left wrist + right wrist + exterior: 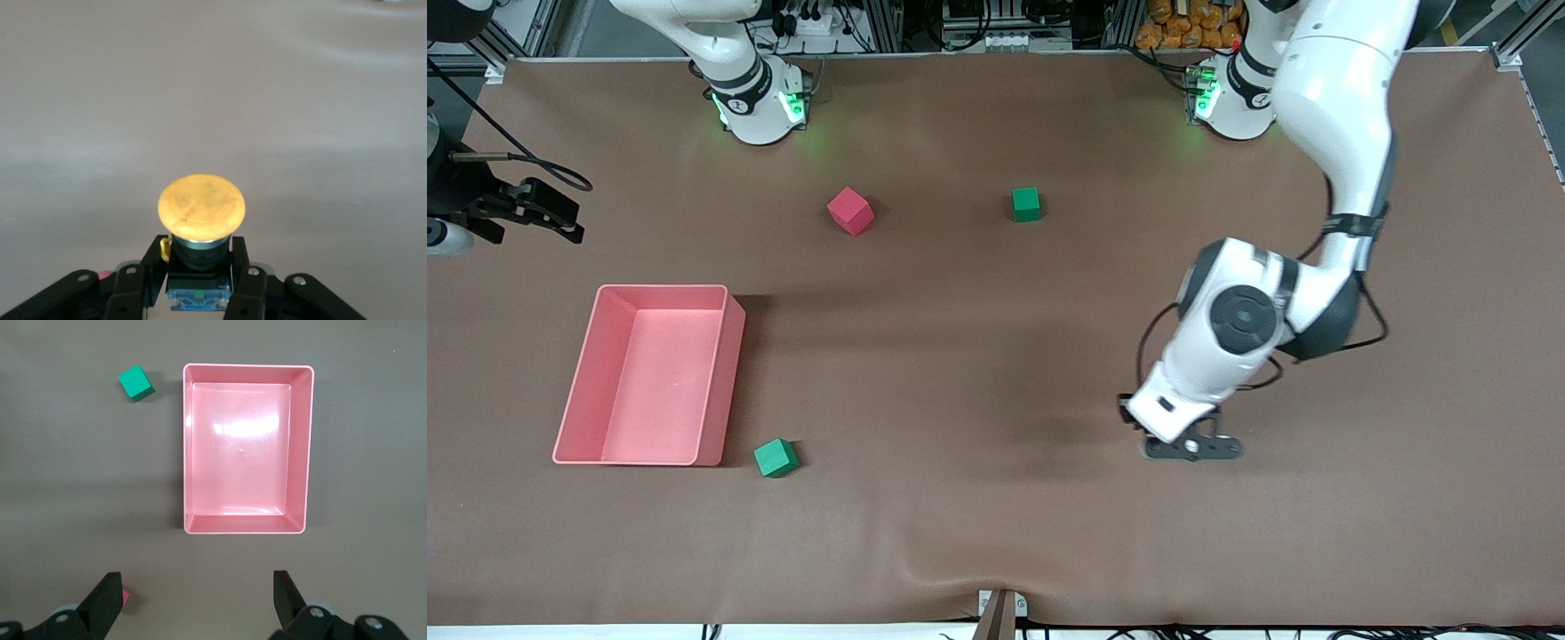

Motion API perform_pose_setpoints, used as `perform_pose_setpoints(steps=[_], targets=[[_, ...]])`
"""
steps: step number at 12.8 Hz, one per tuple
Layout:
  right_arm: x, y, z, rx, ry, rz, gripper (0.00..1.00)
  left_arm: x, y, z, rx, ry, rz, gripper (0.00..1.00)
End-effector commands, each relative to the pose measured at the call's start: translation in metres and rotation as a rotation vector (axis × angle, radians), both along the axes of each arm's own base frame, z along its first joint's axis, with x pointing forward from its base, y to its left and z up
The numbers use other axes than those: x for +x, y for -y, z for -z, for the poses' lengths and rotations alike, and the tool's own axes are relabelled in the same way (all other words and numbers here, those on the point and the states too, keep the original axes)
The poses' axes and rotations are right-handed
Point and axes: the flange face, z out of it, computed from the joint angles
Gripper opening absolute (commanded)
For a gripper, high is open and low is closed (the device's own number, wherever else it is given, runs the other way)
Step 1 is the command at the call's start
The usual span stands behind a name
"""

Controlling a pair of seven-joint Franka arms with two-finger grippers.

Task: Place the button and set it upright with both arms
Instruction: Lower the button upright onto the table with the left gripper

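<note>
The left end effector (1193, 447) hangs low over bare bench toward the left arm's end, closer to the front edge than to the edge where the bases stand. Its fingers (241, 280) are clamped on the button (201, 230) around the black body, with the orange cap sticking out ahead of the fingertips and the bluish-grey end tucked back between them. So the button's long axis runs along the fingers' own reach, cap leading. How that axis stands against the bench surface I cannot settle: the left wrist view looks along it toward plain brown bench, and in the front view the wrist and its camera mount cover the button entirely. My judgement is that uprighting depends on exactly that tilt, so it needs checking before release.

The right end effector (198, 603) waits with its fingers spread wide and nothing between them, high over the bench above the pink tray (187, 453), at the right arm's end. It is well apart from the button, so the left arm is far the nearer.

The tray lies empty; a green cube (775, 458) sits just beside its front corner. A red cube (850, 211) and a second green cube (1026, 204) rest nearer the bases' edge
</note>
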Motion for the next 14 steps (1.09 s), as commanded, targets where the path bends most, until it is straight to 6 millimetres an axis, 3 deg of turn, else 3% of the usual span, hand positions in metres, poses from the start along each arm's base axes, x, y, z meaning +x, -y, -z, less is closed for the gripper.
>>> perform_pose_setpoints(steps=[1,3,7,12,14], targets=[[0.002,0.005,-0.003,0.012,-0.005,0.003,1.0,-0.006,0.037,-0.008,-0.071,0.111,-0.028,0.0],[0.002,0.005,-0.003,0.012,-0.003,0.003,1.0,-0.008,0.061,0.002,-0.12,0.223,-0.013,0.0],[0.002,0.005,-0.003,0.012,-0.003,0.003,1.0,-0.012,0.084,0.019,-0.121,0.393,0.004,0.0],[0.002,0.005,-0.001,0.012,-0.008,0.003,1.0,-0.047,0.128,0.028,-0.05,0.555,-0.037,0.0],[0.002,0.007,-0.001,0.012,-0.008,0.008,1.0,-0.072,0.146,0.05,-0.033,0.628,-0.048,0.0]])
